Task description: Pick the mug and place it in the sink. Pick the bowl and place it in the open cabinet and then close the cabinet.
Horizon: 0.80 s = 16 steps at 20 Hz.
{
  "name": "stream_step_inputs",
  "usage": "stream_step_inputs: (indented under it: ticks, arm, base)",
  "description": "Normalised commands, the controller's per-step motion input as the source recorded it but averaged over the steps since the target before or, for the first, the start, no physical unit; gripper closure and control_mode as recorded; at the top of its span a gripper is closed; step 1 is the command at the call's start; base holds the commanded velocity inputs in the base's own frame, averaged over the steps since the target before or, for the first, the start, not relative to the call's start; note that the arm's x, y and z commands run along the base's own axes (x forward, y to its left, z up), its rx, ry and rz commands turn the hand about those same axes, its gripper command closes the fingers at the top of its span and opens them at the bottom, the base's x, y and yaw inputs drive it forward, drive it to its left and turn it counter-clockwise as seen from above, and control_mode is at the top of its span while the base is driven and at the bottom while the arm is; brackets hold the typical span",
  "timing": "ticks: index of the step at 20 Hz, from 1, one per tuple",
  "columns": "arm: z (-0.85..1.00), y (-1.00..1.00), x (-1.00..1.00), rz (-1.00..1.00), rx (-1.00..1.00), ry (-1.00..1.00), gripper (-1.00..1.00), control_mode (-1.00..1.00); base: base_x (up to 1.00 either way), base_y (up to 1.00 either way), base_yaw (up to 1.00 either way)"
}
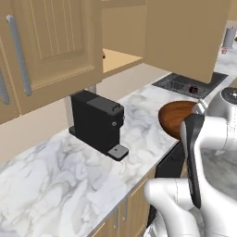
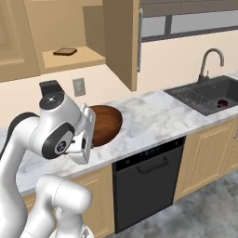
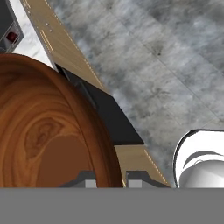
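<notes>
On the marble table (image 2: 153, 116) of the kitchen, the small dark red mug (image 2: 222, 103) already lies in the dark grey sink (image 2: 211, 95). The fingers (image 3: 110, 178) pinch the rim of the wide brown wooden bowl (image 2: 106, 124) — lifted, tilted (not yet stored). The tan upper cabinet (image 2: 122, 42) remains open.

Black coffee machine (image 1: 98, 122) on marble counter (image 1: 55, 180)

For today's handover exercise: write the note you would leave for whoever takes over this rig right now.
Tool: shut on the rim of the bowl, held tilted above the counter edge.
Mug: already in the sink.
Cabinet: door open, shelf with a small flat dark item at the back.
Done: mug placed; bowl picked up.
Left: put the bowl on the cabinet shelf, release, close the door.
</notes>
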Motion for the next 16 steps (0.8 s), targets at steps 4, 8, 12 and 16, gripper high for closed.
stream_step_inputs:
  ticks: [4, 8, 12, 16]
  arm:
    - [0.0, 0.0, 0.0, 0.0, 0.0, 0.0, 1.0, 1.0]
    - [0.0, 0.0, 0.0, 0.0, 0.0, 0.0, 1.0, 1.0]
    - [0.0, 0.0, 0.0, 0.0, 0.0, 0.0, 1.0, 1.0]
    - [0.0, 0.0, 0.0, 0.0, 0.0, 0.0, 1.0, 1.0]
  base:
    - [0.82, 0.08, 0.15]
    - [0.8, 0.0, 0.2]
    - [0.65, 0.0, 0.2]
    - [0.59, 0.0, 0.22]
